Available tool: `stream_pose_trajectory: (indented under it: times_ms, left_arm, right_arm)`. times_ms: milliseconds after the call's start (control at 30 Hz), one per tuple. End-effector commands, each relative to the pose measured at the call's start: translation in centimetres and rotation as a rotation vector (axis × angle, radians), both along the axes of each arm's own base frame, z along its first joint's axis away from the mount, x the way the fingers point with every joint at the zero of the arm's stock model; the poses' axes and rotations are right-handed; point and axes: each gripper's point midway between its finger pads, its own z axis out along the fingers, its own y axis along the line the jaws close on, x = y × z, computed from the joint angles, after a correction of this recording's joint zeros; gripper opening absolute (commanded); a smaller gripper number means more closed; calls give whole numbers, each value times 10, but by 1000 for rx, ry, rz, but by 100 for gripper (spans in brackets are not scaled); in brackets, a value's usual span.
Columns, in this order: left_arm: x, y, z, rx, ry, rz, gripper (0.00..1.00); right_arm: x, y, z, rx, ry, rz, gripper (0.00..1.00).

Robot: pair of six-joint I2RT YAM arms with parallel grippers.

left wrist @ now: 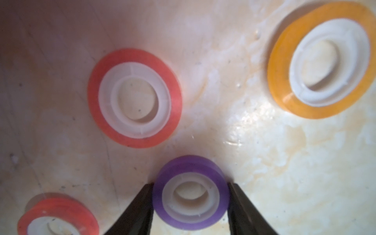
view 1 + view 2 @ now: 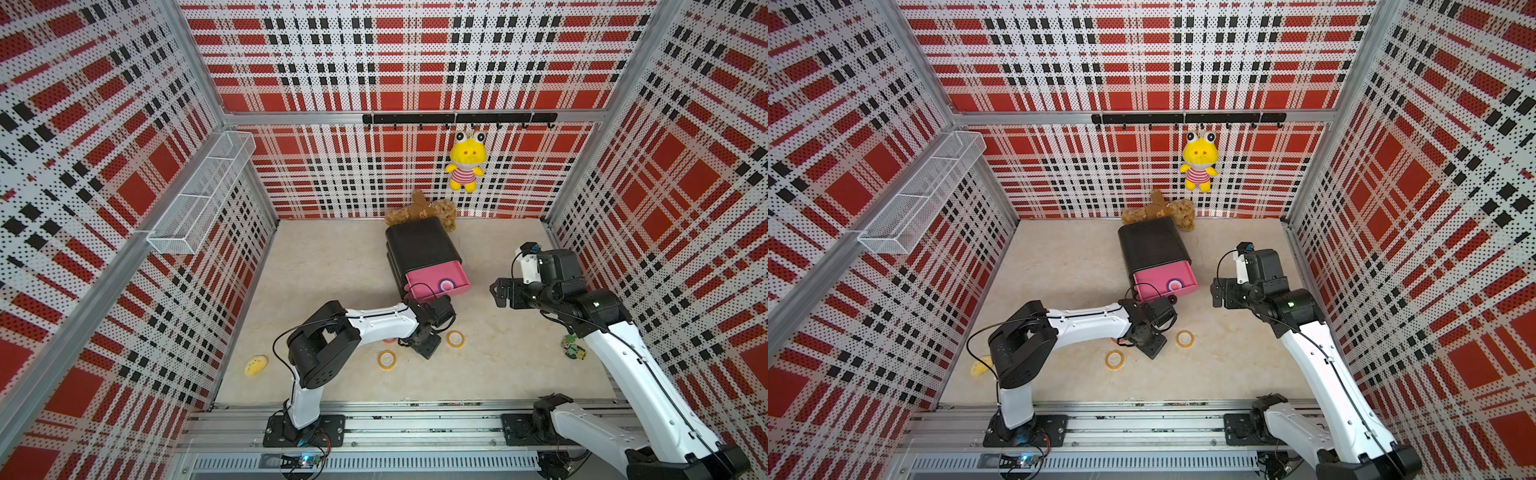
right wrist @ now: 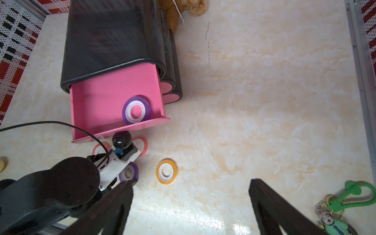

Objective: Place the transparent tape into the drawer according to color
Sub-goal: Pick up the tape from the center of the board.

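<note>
Clenching across its outer rim, the left gripper [image 1: 190, 186] is seen grasping a purple tape ring with a white core [image 1: 189, 165], in front of the small black rounded cabinet [image 2: 419, 245]; whether the ring touches the cream marbled tabletop [image 2: 332, 270] cannot be told. The pink top drawer [image 3: 101, 97] is pulled out, and a second purple tape ring [image 3: 126, 110] is laid flat inside it near the front wall. Two red-orange tape rings [image 1: 134, 142] [image 1: 58, 203] and two yellow-orange tape rings [image 2: 387, 360] [image 2: 455, 339] are scattered on the tabletop. The right gripper [image 3: 190, 185] is held spread wide, holding nothing

Purple tape ring [image 1: 190, 165]; red-orange ring [image 1: 134, 56]; yellow-orange ring [image 1: 277, 65]; pink drawer [image 3: 101, 101], black cabinet [image 3: 109, 34]; blurred ring [image 1: 61, 205] seemingly red-orange.
</note>
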Motion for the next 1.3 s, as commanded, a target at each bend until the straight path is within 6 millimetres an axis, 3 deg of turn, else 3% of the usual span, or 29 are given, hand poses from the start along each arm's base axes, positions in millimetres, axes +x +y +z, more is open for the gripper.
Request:
stream_pose_trajectory:
  times_ms: [0, 433, 933, 1267]
  left_arm:
    - [-3, 2, 11, -33, -3, 19, 31]
    - [-8, 13, 28, -46, -32, 50, 28]
    - [-29, 27, 45, -75, -55, 98, 26]
    - [-30, 44, 61, -77, -92, 134, 26]
  right_arm:
    - [0, 1, -1, 23, -9, 1, 97]
    - [1, 21, -27, 118, 37, 57, 100]
    - [4, 26, -20, 136, 24, 74, 100]
    - [6, 33, -20, 165, 30, 97, 100]
